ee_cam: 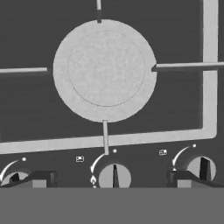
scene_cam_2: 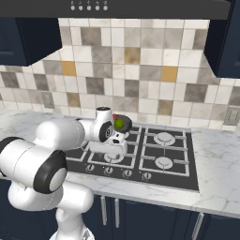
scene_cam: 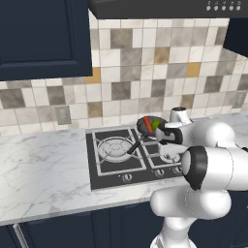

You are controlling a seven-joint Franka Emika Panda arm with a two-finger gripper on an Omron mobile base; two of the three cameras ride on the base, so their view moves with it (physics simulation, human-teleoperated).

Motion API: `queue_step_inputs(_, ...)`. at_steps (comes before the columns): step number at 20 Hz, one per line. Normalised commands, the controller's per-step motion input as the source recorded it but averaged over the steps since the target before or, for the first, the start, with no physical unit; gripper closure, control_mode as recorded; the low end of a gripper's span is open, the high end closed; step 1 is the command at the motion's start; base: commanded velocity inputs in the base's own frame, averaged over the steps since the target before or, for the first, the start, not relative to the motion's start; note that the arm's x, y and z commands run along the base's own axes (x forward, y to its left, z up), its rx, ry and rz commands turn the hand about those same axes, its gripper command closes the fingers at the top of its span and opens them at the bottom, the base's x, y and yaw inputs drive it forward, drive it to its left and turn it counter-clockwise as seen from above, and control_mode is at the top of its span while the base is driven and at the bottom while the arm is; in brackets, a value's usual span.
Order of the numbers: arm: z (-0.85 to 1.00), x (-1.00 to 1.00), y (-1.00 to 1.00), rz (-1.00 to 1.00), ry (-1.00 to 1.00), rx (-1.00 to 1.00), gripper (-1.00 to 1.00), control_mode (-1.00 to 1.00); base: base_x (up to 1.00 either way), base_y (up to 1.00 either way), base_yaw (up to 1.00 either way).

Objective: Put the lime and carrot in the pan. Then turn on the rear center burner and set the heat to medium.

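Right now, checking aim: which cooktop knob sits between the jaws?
The middle knob in the hand view, centred between both dark fingertips; its neighbours sit behind them.

A white marble bench (scene_cam: 43, 169) with grey veins runs along a tiled wall, above dark blue cabinet fronts. A black cooktop (scene_cam: 104, 179) is set into it, with pale grates over its burners and a row of round knobs (scene_cam_2: 127, 173) along its front edge. A small black pan (scene_cam: 143, 127) rests on the grates at the rear (its long thin handle points toward the front), and it holds a yellow-green lime (scene_cam_2: 120, 123) and an orange-red carrot (scene_cam: 147, 122). From the hand camera, one round pale burner cap (ee_cam: 105, 70) lies just behind three knobs.
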Motion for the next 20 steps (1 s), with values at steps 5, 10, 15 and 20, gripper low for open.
queue_step_inputs(5, -0.14, -0.14, 0.0, 0.0, 0.08, 0.0, -1.0, -1.0, 0.0, 0.0, 0.0)
queue_step_inputs(10, -0.19, -0.17, -0.02, 0.0, 0.05, 0.0, -1.0, -1.0, 0.0, 0.0, 0.0)
queue_step_inputs(15, -0.28, -0.13, -0.01, 0.0, 0.03, 0.01, -1.0, -1.0, 0.0, 0.0, 0.0)
queue_step_inputs(20, -0.13, 0.0, -0.02, 0.0, 0.0, 0.0, -1.0, -1.0, 0.0, 0.0, 0.0)
